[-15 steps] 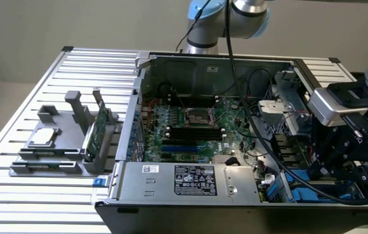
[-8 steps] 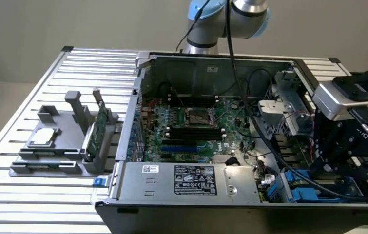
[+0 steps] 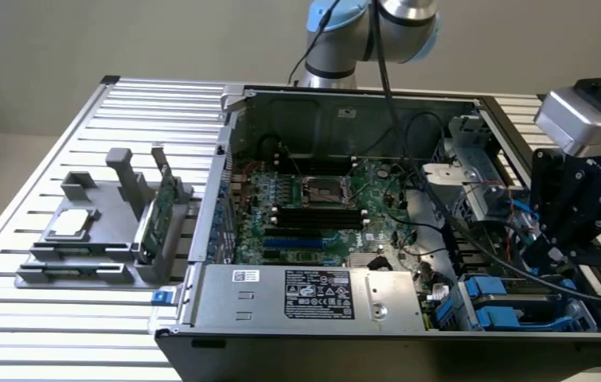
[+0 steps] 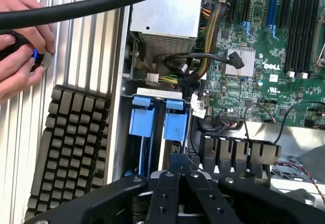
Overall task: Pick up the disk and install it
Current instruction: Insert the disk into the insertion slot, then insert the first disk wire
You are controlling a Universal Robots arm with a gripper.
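Blue-railed disk (image 4: 175,126) in bay (image 4: 152,91) | hand (image 4: 179,159) pinched together (just beside it)

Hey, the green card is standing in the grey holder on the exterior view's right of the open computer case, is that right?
Not quite. The green card does stand in the grey holder, but the holder is on the exterior view's left of the case, not its right. The exterior view shows this.
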